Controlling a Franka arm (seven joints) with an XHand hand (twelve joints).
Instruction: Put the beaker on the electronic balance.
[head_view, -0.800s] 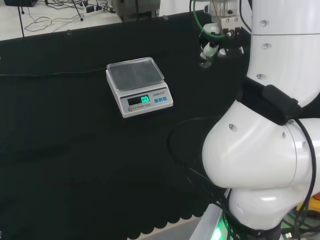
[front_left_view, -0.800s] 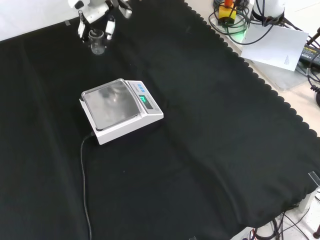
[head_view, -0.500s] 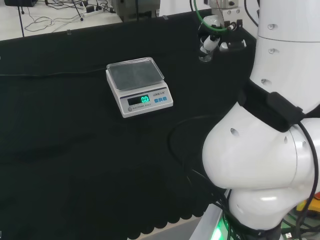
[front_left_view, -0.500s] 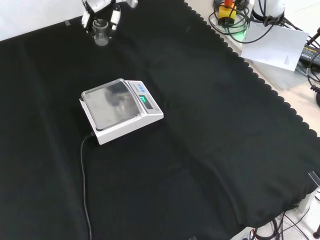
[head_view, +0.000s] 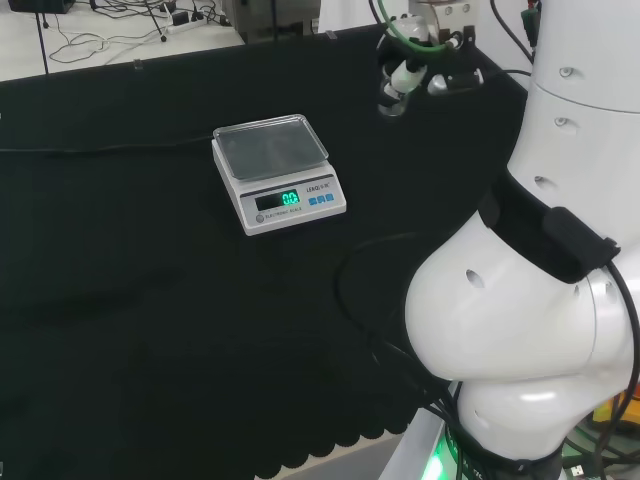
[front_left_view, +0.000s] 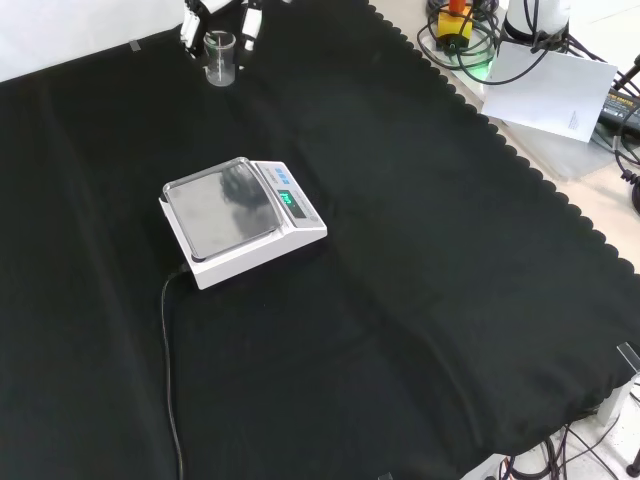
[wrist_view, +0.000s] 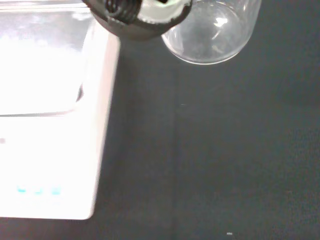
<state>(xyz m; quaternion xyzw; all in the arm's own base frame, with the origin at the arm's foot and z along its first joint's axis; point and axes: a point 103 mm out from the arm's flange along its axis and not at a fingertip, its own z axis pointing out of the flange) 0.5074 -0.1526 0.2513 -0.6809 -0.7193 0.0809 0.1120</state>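
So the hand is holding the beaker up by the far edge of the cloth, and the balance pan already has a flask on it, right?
Not quite: the front view shows the balance pan bare. The hand does hold the beaker near the cloth's far edge.

A: Head cam?
B: Behind and above the arm's base, looking over the white links at the balance (head_view: 278, 172) mid-cloth, from its display side.
A: Front cam?
B: Opposite the arm, high, looking down; balance (front_left_view: 241, 220) sits left of centre, approx. a quarter turn round vs. the head view.
A: Wrist cam?
B: Very close, past the palm; balance (wrist_view: 47, 115) edge looms large, beaker (wrist_view: 210, 31) beside it.
A: Shared?
B: Balance in all three; cloth too.
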